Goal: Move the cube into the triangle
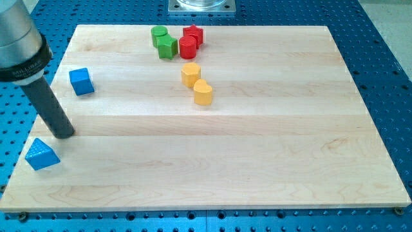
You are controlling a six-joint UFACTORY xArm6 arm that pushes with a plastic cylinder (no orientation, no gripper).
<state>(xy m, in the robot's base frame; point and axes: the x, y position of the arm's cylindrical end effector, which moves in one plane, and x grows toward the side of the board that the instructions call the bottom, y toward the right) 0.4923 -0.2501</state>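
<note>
Okay, my tip sits on the wooden board at the left edge of the frame, roughly mid-height. The rod is bare — nothing held, nothing touching it. It slants up toward the upper left corner into a grey cylindrical housing.

The blue cube lies in the upper left part of the board, above and slightly right of my tip, clearly apart from it. The blue triangle is at the lower left, near the board's left edge, just below and left of my tip — close, but a gap shows. So my tip stands between the two blue blocks, nearer the triangle. Cube and triangle are well apart.

Top centre of the frame holds a cluster: a green cylinder with a green star-like block just below it, touching or nearly so. Right beside them is a red star-like block and a red cylinder pressed against it.

Below that cluster, an orange hexagon-like block, and just below and right of it an orange heart-like block; cannot tell if they touch.

Blue perforated table surrounds the board; a metal mount plate shows at the top edge.
</note>
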